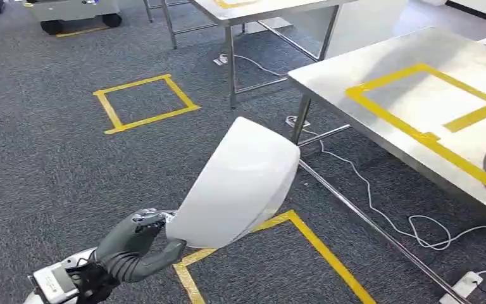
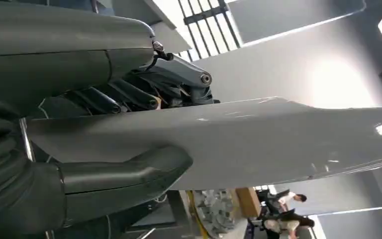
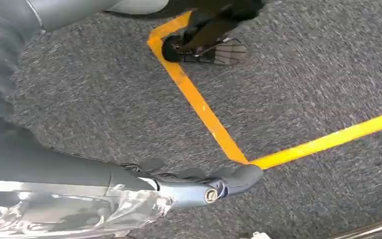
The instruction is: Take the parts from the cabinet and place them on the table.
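1. The grey carpet floor (image 1: 50, 171) spreads wide ahead of and beside the left hand, open ground broken by yellow tape squares, one (image 1: 144, 102) well ahead of the hand and another (image 1: 278, 259) just under it.
2. A steel table (image 1: 380, 76) stands ahead and to the right of the left hand, well apart from it. Its near edge runs diagonally, with yellow tape lines (image 1: 417, 114) on top and white cables (image 1: 380, 209) trailing under its legs.
3. The white curved panel part (image 1: 240, 187) is off the floor, tilted up and away from the left hand, its upper rounded edge near the table's corner but short of it.
4. The left hand (image 1: 136, 240) grips the panel's lower edge, thumb (image 2: 129, 174) under one face, fingers (image 2: 179, 79) over the other.
5. The right hand (image 3: 199, 186) hangs over carpet beside a tape corner. I cannot tell how its fingers are set.
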`<state>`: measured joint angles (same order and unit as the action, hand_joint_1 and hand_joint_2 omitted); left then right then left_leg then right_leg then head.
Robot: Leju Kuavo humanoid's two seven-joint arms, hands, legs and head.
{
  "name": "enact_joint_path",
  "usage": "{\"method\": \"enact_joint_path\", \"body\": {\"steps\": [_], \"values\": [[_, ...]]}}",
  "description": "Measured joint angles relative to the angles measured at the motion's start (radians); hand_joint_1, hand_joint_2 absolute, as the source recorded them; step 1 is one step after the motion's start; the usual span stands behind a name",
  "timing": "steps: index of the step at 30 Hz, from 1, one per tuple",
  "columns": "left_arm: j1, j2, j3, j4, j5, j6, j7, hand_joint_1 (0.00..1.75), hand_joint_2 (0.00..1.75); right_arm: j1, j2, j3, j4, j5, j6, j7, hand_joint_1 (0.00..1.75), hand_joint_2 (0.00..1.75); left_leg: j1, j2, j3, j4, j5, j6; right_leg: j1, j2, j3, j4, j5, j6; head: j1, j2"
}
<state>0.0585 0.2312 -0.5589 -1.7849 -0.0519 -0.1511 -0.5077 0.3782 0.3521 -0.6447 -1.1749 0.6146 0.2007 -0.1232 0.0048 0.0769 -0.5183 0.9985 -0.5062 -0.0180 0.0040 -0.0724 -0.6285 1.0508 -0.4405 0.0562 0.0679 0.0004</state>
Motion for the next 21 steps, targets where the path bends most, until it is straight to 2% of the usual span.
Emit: {"method": "enact_joint_path", "body": {"steps": [1, 4, 5, 6, 7, 8, 9, 10, 11, 12, 13, 14, 15, 16, 17, 18, 19, 20, 21], "values": [[-0.005, 0.001, 0.0, 0.0, 0.0, 0.0, 0.002, 1.75, 1.75, -0.004, 0.0, 0.0, 0.0, 0.0, 0.0, -0.002, 0.0, 1.75, -0.004, 0.008, 0.002, 0.003, -0.008, -0.006, -0.006, 0.017, 0.004, -0.005, 0.001, -0.015, -0.005, 0.0], [-0.01, 0.0, -0.005, 0.001, -0.012, 0.002, 0.025, 1.75, 1.75, -0.001, 0.001, -0.001, 0.001, 0.002, 0.001, 0.001, 0.0, 1.75, 0.0, 0.036, 0.025, -0.013, -0.019, -0.022, 0.001, 0.049, 0.008, -0.006, -0.01, -0.036, -0.002, 0.0], [-0.014, 0.0, -0.006, 0.001, -0.015, 0.003, 0.032, 1.75, 1.75, 0.004, 0.001, -0.001, -0.002, 0.002, 0.004, 0.006, 0.0, 1.75, 0.006, 0.022, 0.036, -0.007, -0.028, -0.03, -0.008, 0.063, 0.024, -0.015, -0.01, -0.044, -0.005, 0.0], [-0.016, 0.0, -0.007, 0.002, -0.019, 0.003, 0.034, 1.75, 1.75, 0.007, 0.001, -0.002, -0.004, 0.0, 0.004, 0.007, 0.0, 1.75, 0.006, -0.023, 0.025, 0.028, -0.042, -0.031, -0.01, 0.068, 0.033, -0.017, -0.015, -0.051, -0.011, 0.0], [-0.016, 0.001, -0.008, 0.002, -0.02, 0.003, 0.035, 1.75, 1.75, 0.005, 0.001, -0.002, -0.005, -0.002, 0.005, 0.013, 0.0, 1.75, 0.005, -0.05, -0.014, 0.099, -0.072, -0.031, -0.01, 0.076, 0.039, -0.018, -0.018, -0.056, -0.015, 0.0], [-0.015, 0.002, -0.008, 0.003, -0.022, 0.004, 0.039, 1.75, 1.75, 0.003, 0.001, -0.002, -0.006, -0.003, 0.006, 0.018, 0.0, 1.75, 0.004, -0.064, -0.071, 0.193, -0.109, -0.032, -0.01, 0.09, 0.042, -0.018, -0.022, -0.059, -0.019, 0.0], [-0.013, 0.002, -0.01, 0.005, -0.023, 0.005, 0.043, 1.75, 1.75, 0.003, 0.001, -0.001, -0.006, -0.003, 0.007, 0.021, 0.0, 1.75, 0.004, -0.069, -0.131, 0.28, -0.136, -0.032, -0.009, 0.103, 0.045, -0.018, -0.027, -0.063, -0.018, 0.0], [-0.012, 0.002, -0.011, 0.006, -0.025, 0.005, 0.045, 1.75, 1.75, 0.004, 0.001, 0.0, -0.006, -0.004, 0.007, 0.023, 0.0, 1.75, 0.004, -0.072, -0.175, 0.329, -0.135, -0.03, -0.008, 0.118, 0.051, -0.018, -0.032, -0.063, -0.019, 0.0], [-0.012, 0.003, -0.013, 0.007, -0.026, 0.005, 0.047, 1.75, 1.75, 0.006, 0.001, 0.0, -0.006, -0.004, 0.007, 0.025, 0.0, 1.75, 0.004, -0.074, -0.191, 0.323, -0.102, -0.027, -0.008, 0.133, 0.06, -0.018, -0.038, -0.063, -0.019, 0.0], [-0.013, 0.003, -0.014, 0.007, -0.027, 0.005, 0.047, 1.75, 1.75, 0.007, 0.002, 0.0, -0.006, -0.004, 0.007, 0.027, 0.0, 1.75, 0.003, -0.076, -0.184, 0.278, -0.05, -0.024, -0.008, 0.149, 0.071, -0.018, -0.044, -0.062, -0.019, 0.0], [-0.013, 0.004, -0.014, 0.007, -0.027, 0.005, 0.047, 1.75, 1.75, 0.008, 0.002, -0.001, -0.006, -0.005, 0.007, 0.027, 0.0, 1.75, 0.003, -0.082, -0.16, 0.203, 0.011, -0.02, -0.008, 0.164, 0.082, -0.018, -0.051, -0.06, -0.019, 0.0], [-0.013, 0.006, -0.014, 0.008, -0.028, 0.006, 0.048, 1.75, 1.75, 0.008, 0.002, -0.001, -0.006, -0.005, 0.006, 0.028, 0.0, 1.75, 0.003, -0.102, -0.128, 0.112, 0.072, -0.017, -0.01, 0.178, 0.093, -0.018, -0.059, -0.056, -0.019, 0.0], [-0.013, 0.009, -0.015, 0.008, -0.028, 0.006, 0.048, 1.75, 1.75, 0.009, 0.002, -0.001, -0.006, -0.005, 0.006, 0.028, 0.0, 1.75, 0.006, -0.161, -0.111, 0.046, 0.101, -0.014, -0.013, 0.191, 0.083, -0.019, -0.066, -0.05, -0.019, 0.0], [-0.012, 0.009, -0.016, 0.008, -0.029, 0.006, 0.048, 1.75, 1.75, 0.006, 0.002, 0.0, -0.007, -0.005, 0.008, 0.029, 0.0, 1.75, 0.011, -0.171, -0.092, 0.007, 0.074, -0.01, -0.007, 0.207, 0.089, -0.014, -0.076, -0.042, -0.02, 0.0], [-0.012, 0.009, -0.017, 0.008, -0.029, 0.006, 0.051, 1.75, 1.75, 0.009, 0.003, 0.0, -0.009, -0.006, 0.008, 0.029, 0.0, 1.75, 0.005, -0.159, -0.091, 0.011, 0.069, -0.011, -0.015, 0.217, 0.081, -0.028, -0.076, -0.036, -0.018, 0.0], [-0.014, 0.008, -0.019, 0.008, -0.03, 0.006, 0.05, 1.75, 1.75, 0.011, 0.003, 0.002, -0.009, -0.006, 0.008, 0.029, 0.0, 1.75, 0.004, -0.154, -0.088, 0.0, 0.068, -0.003, -0.015, 0.224, 0.1, -0.021, -0.062, -0.026, -0.02, 0.0], [-0.017, 0.01, -0.019, 0.008, -0.03, 0.006, 0.051, 1.75, 1.75, 0.014, 0.003, 0.002, -0.01, -0.007, 0.008, 0.029, 0.0, 1.75, 0.003, -0.138, -0.079, -0.003, 0.064, 0.005, -0.013, 0.222, 0.103, -0.029, -0.065, -0.023, -0.018, 0.0], [-0.017, 0.009, -0.019, 0.008, -0.031, 0.006, 0.051, 1.75, 1.75, 0.015, 0.003, 0.002, -0.01, -0.007, 0.008, 0.03, 0.0, 1.75, 0.006, -0.128, -0.064, -0.008, 0.064, 0.01, -0.013, 0.209, 0.102, -0.032, -0.076, -0.02, -0.019, 0.0], [-0.018, 0.008, -0.019, 0.008, -0.031, 0.006, 0.051, 1.75, 1.75, 0.014, 0.003, 0.002, -0.011, -0.007, 0.007, 0.029, 0.0, 1.75, 0.005, -0.115, -0.049, -0.01, 0.058, 0.018, -0.005, 0.139, 0.094, -0.004, -0.09, -0.013, -0.011, 0.0]]}}
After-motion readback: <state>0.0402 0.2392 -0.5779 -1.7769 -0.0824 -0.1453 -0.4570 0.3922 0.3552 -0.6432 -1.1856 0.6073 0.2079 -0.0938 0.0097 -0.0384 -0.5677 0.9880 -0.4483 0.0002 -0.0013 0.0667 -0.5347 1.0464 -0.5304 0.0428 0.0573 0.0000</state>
